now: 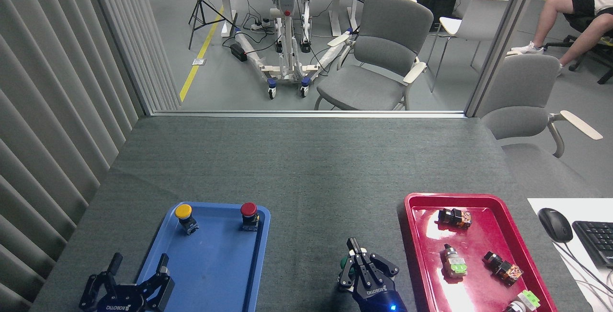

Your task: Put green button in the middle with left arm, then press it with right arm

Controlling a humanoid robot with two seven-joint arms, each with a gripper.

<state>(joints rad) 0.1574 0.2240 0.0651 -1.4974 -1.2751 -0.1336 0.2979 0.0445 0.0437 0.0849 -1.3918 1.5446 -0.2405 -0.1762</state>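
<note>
Button (346,262) in dark green, lower centre of frame on bare cloth (306,168) between trays, mostly hidden under right gripper (360,266); grip there impossible to tell. Left gripper (139,266), lower left, open and empty. Probably light, rigid, top-heavy; best pressed squarely on cap.

Bare cloth (306,178) between blue tray (210,273) and red tray (483,204).

The green button (346,264) is mostly covered by the right end effector (366,273), only a sliver of its cap showing; contact between them cannot be judged. The left end effector (136,281) is cut by the bottom edge. A switch (522,302) in the red tray's (416,254) corner is perhaps half cropped.
</note>
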